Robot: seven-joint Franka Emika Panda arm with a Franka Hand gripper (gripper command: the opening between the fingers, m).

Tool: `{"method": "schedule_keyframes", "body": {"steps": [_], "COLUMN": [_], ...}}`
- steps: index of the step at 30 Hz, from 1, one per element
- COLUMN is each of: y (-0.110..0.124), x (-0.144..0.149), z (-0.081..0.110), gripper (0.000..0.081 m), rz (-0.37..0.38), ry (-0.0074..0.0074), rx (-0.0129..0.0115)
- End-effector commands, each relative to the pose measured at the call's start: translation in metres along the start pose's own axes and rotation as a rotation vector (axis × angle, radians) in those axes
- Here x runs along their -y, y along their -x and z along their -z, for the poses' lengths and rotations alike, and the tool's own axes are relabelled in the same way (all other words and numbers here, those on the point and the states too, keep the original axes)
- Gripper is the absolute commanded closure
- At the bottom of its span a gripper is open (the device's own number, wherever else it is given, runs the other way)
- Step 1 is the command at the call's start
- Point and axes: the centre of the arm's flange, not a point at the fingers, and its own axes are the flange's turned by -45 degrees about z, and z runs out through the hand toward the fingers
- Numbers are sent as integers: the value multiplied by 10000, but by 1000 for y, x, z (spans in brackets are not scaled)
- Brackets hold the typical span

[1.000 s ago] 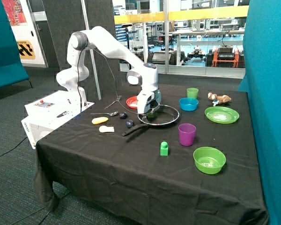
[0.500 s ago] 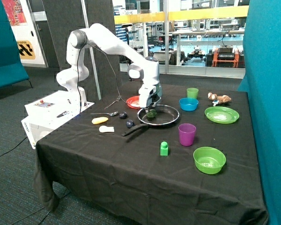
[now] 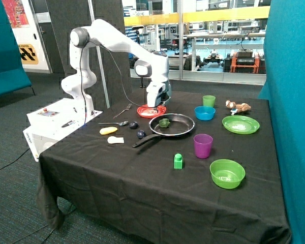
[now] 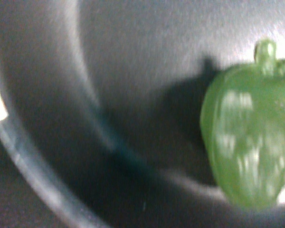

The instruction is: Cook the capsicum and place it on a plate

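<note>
The capsicum (image 3: 164, 122) is a small green lumpy toy lying loose in the black frying pan (image 3: 185, 129) near the table's middle. In the wrist view the capsicum (image 4: 249, 142) lies on the dark pan floor beside the pan's curved wall (image 4: 47, 118). The red-orange plate (image 3: 144, 110) sits just behind the pan, partly hidden by the gripper. My gripper (image 3: 155, 105) hangs above the plate's edge and the pan's far rim, a little above and apart from the capsicum. It is open and holds nothing.
A purple cup (image 3: 203, 146), a green block (image 3: 178, 161) and a green bowl (image 3: 227, 173) stand in front of the pan. A blue bowl (image 3: 205, 113), a green cup (image 3: 209, 100) and a lime plate (image 3: 240, 124) stand beyond. Two dark purple pieces (image 3: 140, 134) lie by the pan's handle.
The gripper was down in the pan at the capsicum. It has let go, risen and moved back toward the red plate. The capsicum stays in the pan.
</note>
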Motion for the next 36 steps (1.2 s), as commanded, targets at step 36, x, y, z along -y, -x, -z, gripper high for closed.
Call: {"method": "schedule_keyframes", "body": {"steps": [36], "y": [130], "x": [-5], "z": [29], "gripper": [267], "rz": [538], "ry": [14], "rx": [-41]}}
